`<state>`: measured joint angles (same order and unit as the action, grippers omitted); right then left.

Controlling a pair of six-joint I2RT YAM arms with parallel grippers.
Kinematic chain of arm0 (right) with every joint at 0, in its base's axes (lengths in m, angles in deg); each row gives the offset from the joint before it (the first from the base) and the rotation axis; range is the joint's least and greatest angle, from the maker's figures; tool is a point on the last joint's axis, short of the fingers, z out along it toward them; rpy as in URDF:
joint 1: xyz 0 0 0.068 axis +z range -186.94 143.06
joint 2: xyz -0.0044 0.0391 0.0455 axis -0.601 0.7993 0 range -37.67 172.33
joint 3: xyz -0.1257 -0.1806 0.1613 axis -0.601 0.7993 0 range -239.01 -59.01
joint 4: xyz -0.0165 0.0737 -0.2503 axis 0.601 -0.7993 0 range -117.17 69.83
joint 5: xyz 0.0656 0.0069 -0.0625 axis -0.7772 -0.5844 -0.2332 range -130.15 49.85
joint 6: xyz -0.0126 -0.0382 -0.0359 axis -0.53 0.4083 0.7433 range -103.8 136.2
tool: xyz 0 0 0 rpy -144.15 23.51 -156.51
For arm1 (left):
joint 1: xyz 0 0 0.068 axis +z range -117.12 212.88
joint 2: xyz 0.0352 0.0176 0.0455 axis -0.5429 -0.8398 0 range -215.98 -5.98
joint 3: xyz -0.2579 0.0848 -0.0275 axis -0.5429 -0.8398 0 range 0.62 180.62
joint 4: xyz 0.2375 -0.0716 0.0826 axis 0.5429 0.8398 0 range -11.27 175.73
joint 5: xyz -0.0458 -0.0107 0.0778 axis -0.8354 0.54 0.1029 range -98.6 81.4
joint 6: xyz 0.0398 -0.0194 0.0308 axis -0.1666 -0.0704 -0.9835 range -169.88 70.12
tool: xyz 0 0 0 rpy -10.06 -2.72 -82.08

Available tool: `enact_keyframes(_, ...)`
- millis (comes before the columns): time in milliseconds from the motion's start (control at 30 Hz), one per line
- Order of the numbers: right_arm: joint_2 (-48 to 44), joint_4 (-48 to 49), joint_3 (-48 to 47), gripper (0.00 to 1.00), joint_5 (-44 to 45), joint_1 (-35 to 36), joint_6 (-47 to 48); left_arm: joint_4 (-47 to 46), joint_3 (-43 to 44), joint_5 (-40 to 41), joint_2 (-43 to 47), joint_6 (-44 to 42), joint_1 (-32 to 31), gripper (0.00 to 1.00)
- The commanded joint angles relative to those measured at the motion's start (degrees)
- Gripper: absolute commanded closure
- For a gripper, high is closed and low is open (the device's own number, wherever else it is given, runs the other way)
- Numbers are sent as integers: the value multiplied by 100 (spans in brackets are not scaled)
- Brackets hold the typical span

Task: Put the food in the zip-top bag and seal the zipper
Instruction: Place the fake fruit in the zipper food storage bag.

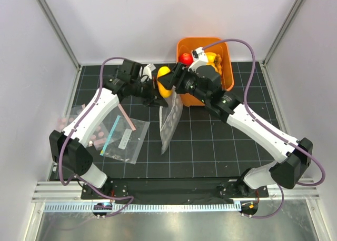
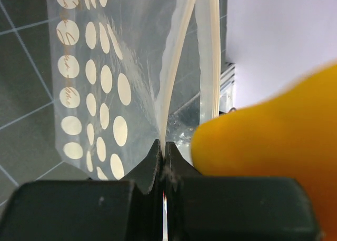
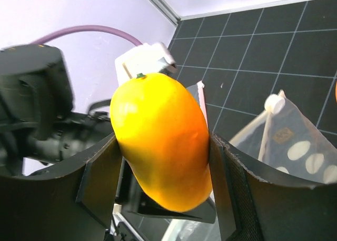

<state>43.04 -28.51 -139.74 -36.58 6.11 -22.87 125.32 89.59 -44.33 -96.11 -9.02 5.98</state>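
An orange basket [image 1: 230, 67] is set at the back of the gridded bench [image 1: 210, 146], with a red apple [image 1: 185, 58] inside. The dotted zip-top bag [image 1: 169, 122] is hung by its mouth edge, pinched in the closed left claw [image 2: 162, 157]. A mango [image 3: 160, 146] is gripped by the right claw [image 3: 163, 164] beside that mouth.

White arms [image 1: 96, 110] with black joints [image 1: 68, 150], purple cables [image 1: 253, 57].

The orange-yellow toy mango [image 3: 158, 130] is smooth with a satin sheen. The clear dotted zip-top bag [image 2: 95, 93] is glossy, crinkled plastic film; the black gridded table mat [image 1: 210, 146] looks matt.
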Motion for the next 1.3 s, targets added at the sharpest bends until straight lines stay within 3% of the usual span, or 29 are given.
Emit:
enact_keyframes(0,-143,508,294,62,-120,37,66,-703,59,-681,268,369,17,100)
enact_keyframes(567,-363,316,936,63,187,37,145,-1222,85,-1068,312,932,395,100)
enact_keyframes(767,-82,-956,392,65,688,46,93,-1179,68,-823,443,792,536,100)
enact_keyframes(1067,278,-1284,321,65,207,46,-469,-1091,147,-567,470,502,624,100)
enact_keyframes(1233,603,-1381,-30,45,3,37,-558,-994,130,-690,426,352,624,100)
enact_keyframes(1267,639,-1451,-161,33,-6,46,-532,-985,103,-673,426,326,624,100)
